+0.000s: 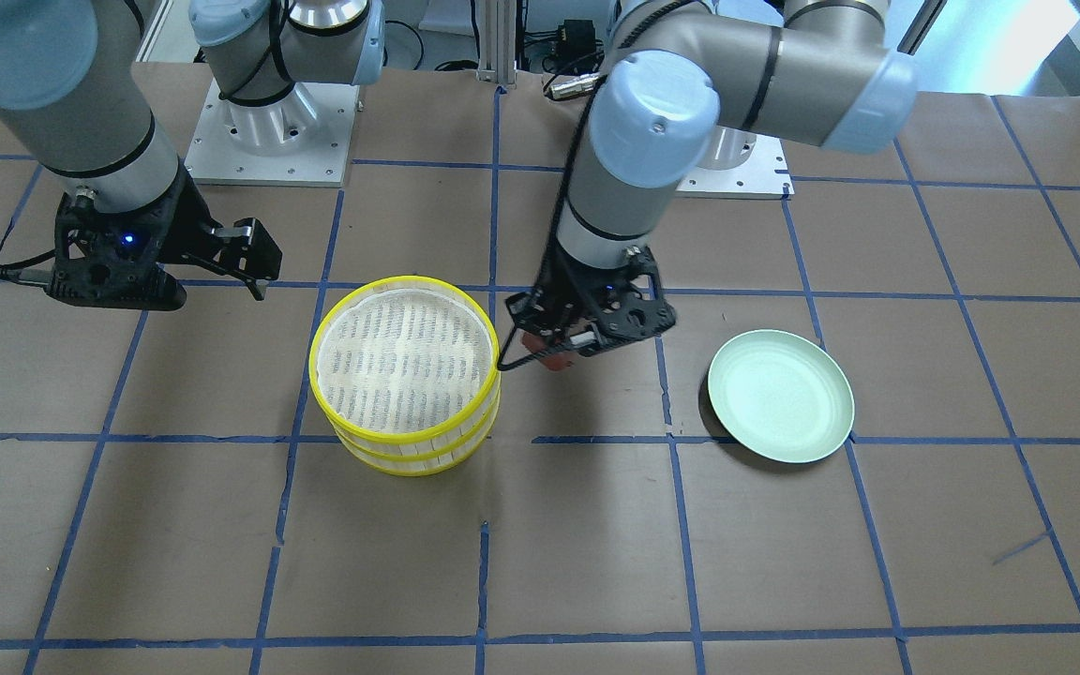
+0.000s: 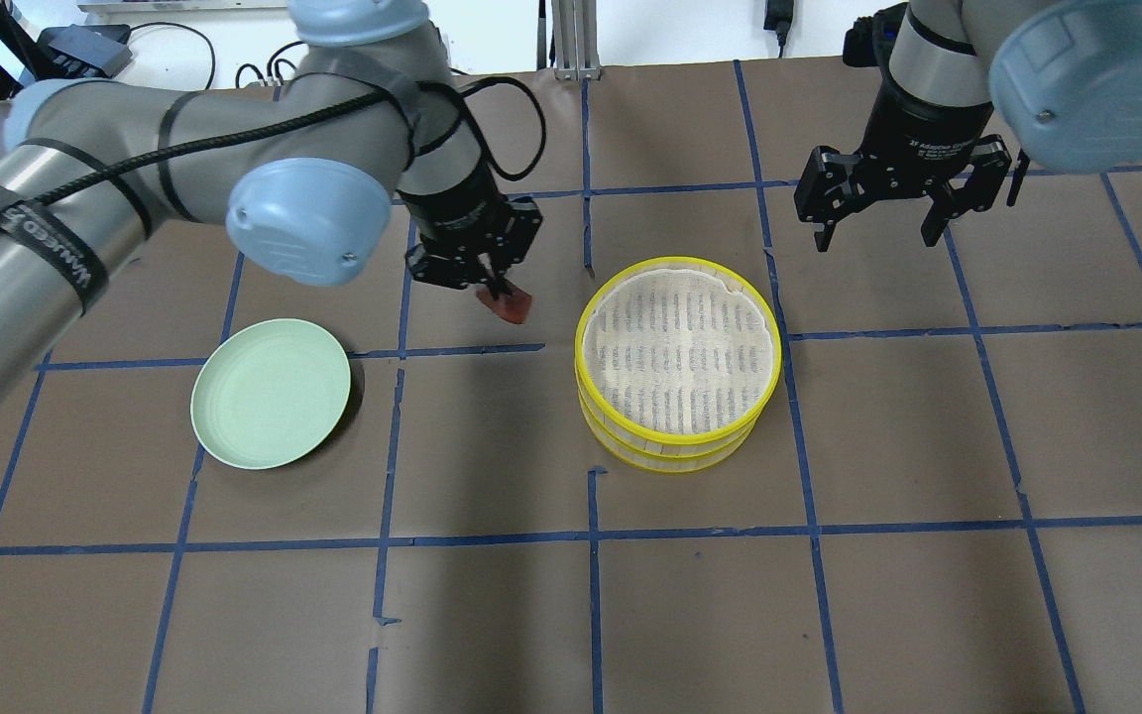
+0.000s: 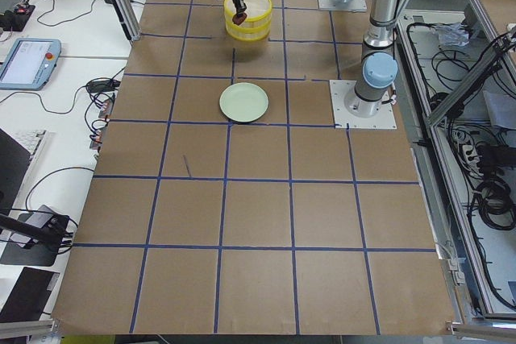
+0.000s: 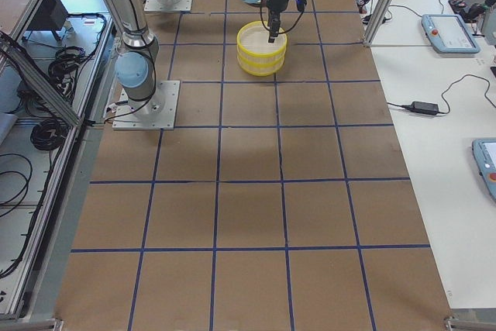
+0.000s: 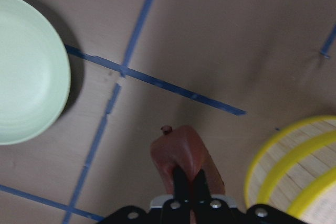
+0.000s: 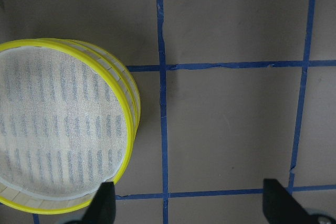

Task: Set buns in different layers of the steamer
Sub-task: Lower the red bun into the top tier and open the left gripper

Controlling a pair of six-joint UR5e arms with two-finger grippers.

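Observation:
The steamer [image 2: 678, 363] stands as two stacked yellow-rimmed tiers in the middle of the table; its top mesh floor [image 1: 404, 350] is bare. My left gripper [image 2: 502, 295] is shut on the reddish-brown bun [image 2: 512, 306] and holds it above the table, between the plate and the steamer. The left wrist view shows the bun [image 5: 181, 158] pinched between the fingers, with the steamer's rim [image 5: 273, 153] at the right. My right gripper [image 2: 883, 241] is open and empty, hovering behind the steamer to its right. The white bun is not in view.
A pale green plate [image 2: 271, 392] lies bare on the table on my left side, but at the right in the front view [image 1: 780, 395]. Blue tape lines grid the brown table. Arm bases stand at the table's back edge [image 1: 270, 141].

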